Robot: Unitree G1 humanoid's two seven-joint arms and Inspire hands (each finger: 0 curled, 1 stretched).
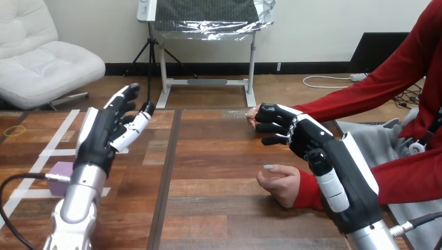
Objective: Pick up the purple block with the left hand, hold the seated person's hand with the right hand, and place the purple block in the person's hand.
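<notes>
Two arms come in from the bottom edge over a table [224, 208] of brown wooden planks, streaky in grain, with a dark seam running away down its middle.

The left hand [107, 133] is raised above the table's left part, its glossy black palm side turned inward and a white shell along its outer edge. Its fingers [127, 96] are nearly straight and slightly spread, pointing up and away, and they touch neither the table nor the block. The silver forearm [78, 195] below it is a smooth metal cylinder.

The block [61, 176] is a pale purple, matt cube with flat faces. It lies on the table at the far left, just behind the left forearm, which hides its right side. Strips of white tape [56, 152] run flat across the planks near it.

The right hand [312, 140] reaches across the table's right part, its back with hard white shells turned up. It lies over the person's far hand [252, 116], of which only the fingertips show at its left end. The two touch or overlap; whether the right hand clasps that hand cannot be told.

The person's near hand [281, 183], in a red sleeve, rests on the planks as a loose fist just left of the right hand's wrist, well apart from the block.
</notes>
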